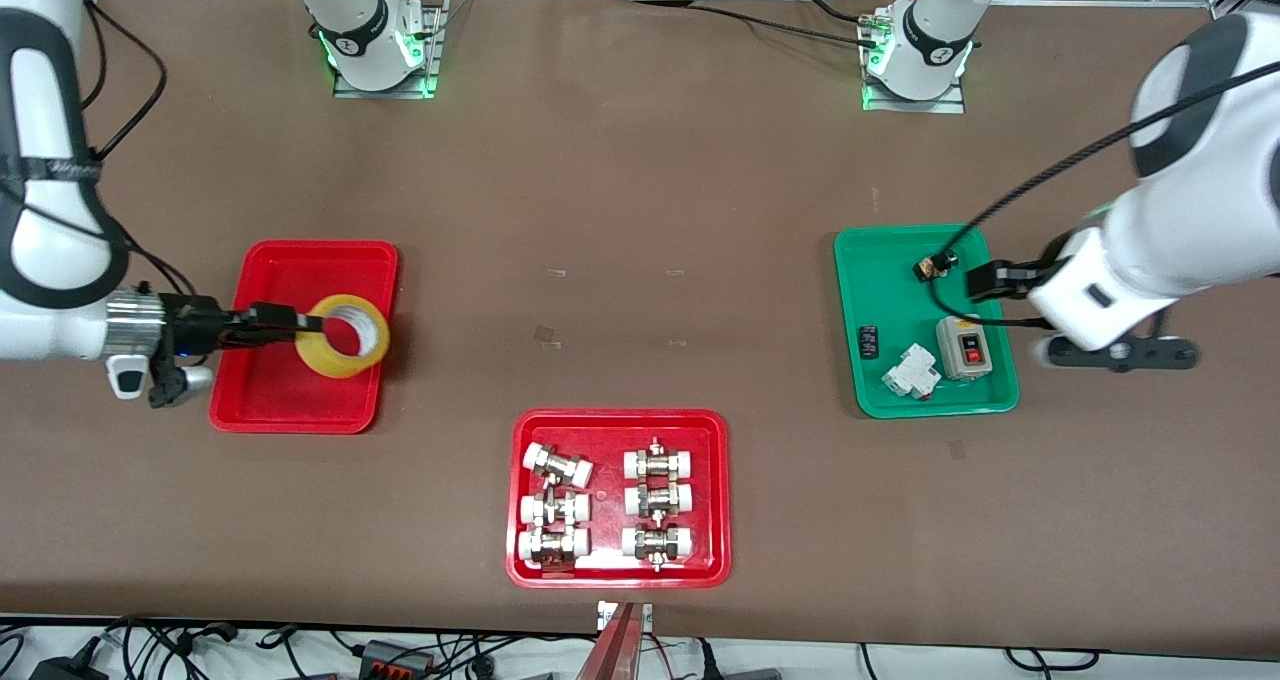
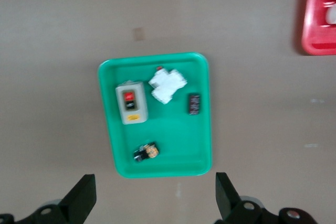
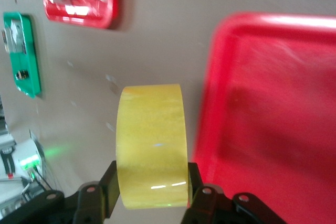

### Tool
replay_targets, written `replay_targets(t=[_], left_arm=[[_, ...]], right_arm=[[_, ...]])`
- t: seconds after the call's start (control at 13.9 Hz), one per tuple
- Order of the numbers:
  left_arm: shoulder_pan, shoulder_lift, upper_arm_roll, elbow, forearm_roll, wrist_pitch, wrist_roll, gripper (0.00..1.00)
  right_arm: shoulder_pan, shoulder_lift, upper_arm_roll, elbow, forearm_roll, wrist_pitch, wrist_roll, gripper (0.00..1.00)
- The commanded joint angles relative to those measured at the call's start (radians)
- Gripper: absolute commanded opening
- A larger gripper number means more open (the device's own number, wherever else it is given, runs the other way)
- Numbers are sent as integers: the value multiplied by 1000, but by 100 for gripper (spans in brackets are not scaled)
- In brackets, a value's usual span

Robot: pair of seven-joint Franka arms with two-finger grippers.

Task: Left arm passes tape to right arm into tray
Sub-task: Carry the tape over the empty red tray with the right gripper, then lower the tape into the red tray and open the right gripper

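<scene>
Most of the task looks done: right tool (image 1: 312, 324) is pinching the tape (image 1: 343, 335) over the tray (image 1: 268, 390), release pending; left tool (image 2: 152, 199) is spread above the green tray (image 1: 867, 400), drawing back

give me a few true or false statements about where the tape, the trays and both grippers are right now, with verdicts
1. The right gripper is shut on the tape. True.
2. The tape lies flat on the table between the trays. False: it is held up over the plain red tray, at the edge toward the table's middle.
3. The left gripper is open and holds nothing. True: it is over the green tray.
4. The plain red tray already holds pipe fittings. False: the pipe fittings sit in another red tray, nearer the front camera.
5. The green tray holds several small parts, among them a switch box. True.
</scene>
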Motion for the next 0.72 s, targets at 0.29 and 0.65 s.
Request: replay_targets(t=[0.29, 0.65], left_arm=[[171, -353, -37, -560, -70, 290, 14, 100], [202, -247, -27, -363, -54, 226, 19, 100]], right_arm=[[-139, 135, 22, -15, -6, -47, -260, 0], [-119, 131, 27, -6, -127, 33, -279, 100]])
